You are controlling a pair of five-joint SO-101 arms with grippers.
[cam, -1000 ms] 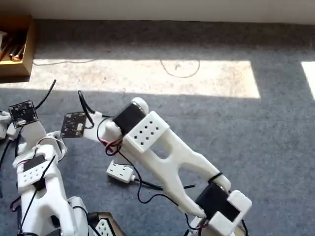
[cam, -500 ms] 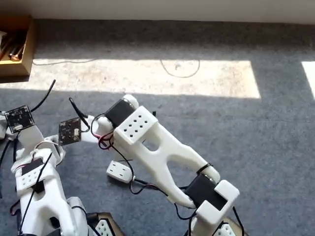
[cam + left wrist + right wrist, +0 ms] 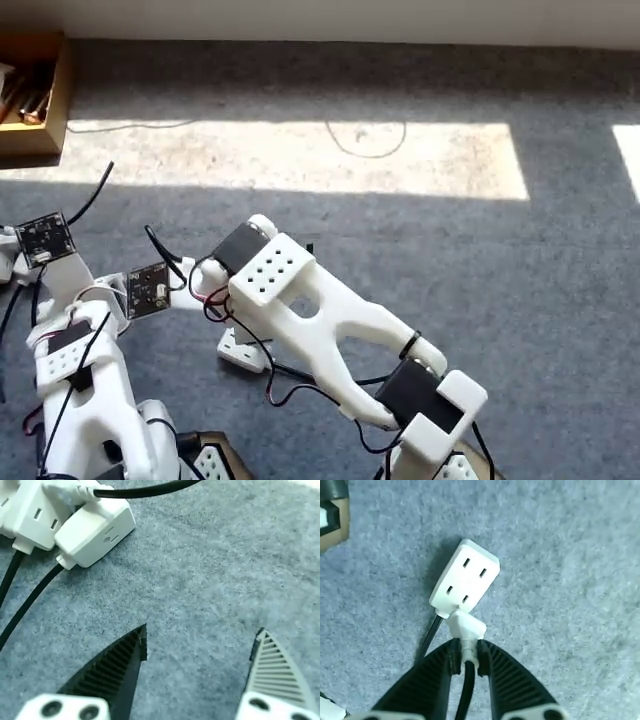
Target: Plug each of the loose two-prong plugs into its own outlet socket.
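Observation:
In the right wrist view my right gripper [image 3: 468,649] is shut on a white two-prong plug [image 3: 466,627] with a black cord. The plug's front end meets the near edge of a white outlet block [image 3: 465,576] that lies flat on the grey carpet with two empty pairs of slots facing up. From above, that block [image 3: 240,350] lies half under the right arm [image 3: 300,300]. My left gripper [image 3: 201,631] hangs open over bare carpet. Beyond it lie two more white outlet blocks [image 3: 95,530], a corded plug [image 3: 75,490] on top of them.
Black cords [image 3: 27,597] run across the carpet near the left gripper. A wooden box [image 3: 35,95] stands at the far left, and a thin cable loop [image 3: 365,140] lies in the sunlit strip. The arms' bases [image 3: 215,455] sit at the near edge.
The right arm has swung its wrist lower and toward the near side, closer to the outlet block. The left arm has barely shifted.

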